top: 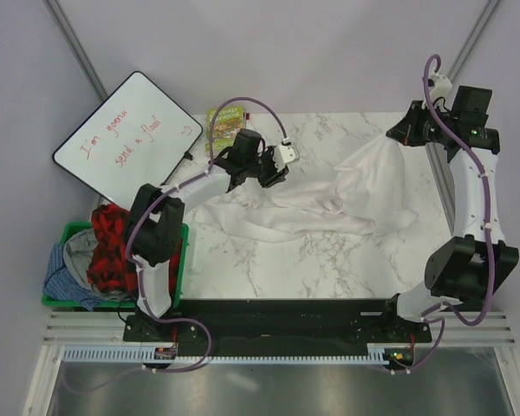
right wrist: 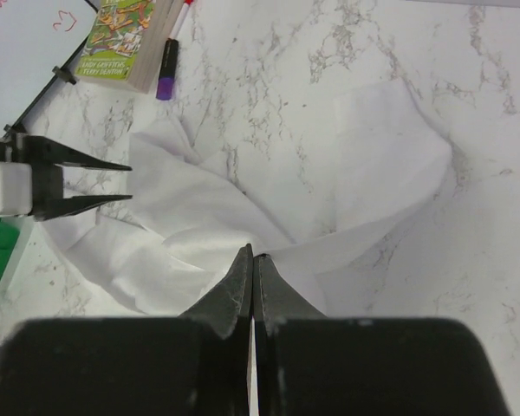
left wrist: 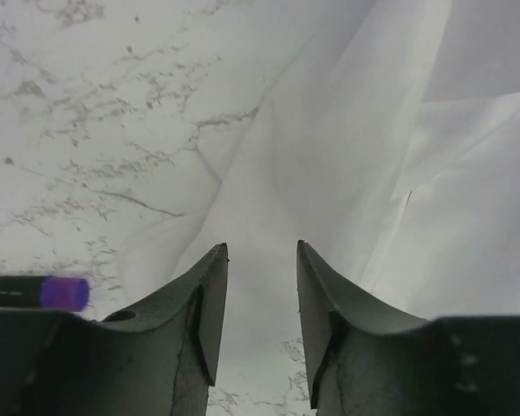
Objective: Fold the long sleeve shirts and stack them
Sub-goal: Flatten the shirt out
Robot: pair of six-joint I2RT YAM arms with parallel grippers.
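Marble table (top: 329,260) bears white shirt (top: 329,204), green book (top: 225,121) at far edge.

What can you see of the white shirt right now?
The white shirt is thin, soft-looking cloth, crumpled and unfolded across the marble table. Its right end is drawn up into a peak, pinched in the shut right gripper; the rest lies wrinkled on the tabletop. The open left gripper sits over its left end; whether it touches the cloth is unclear.

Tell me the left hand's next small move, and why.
Probably lower the left hand and close on the white shirt: its fingers are open over the cloth, while the right hand is shut on another part.
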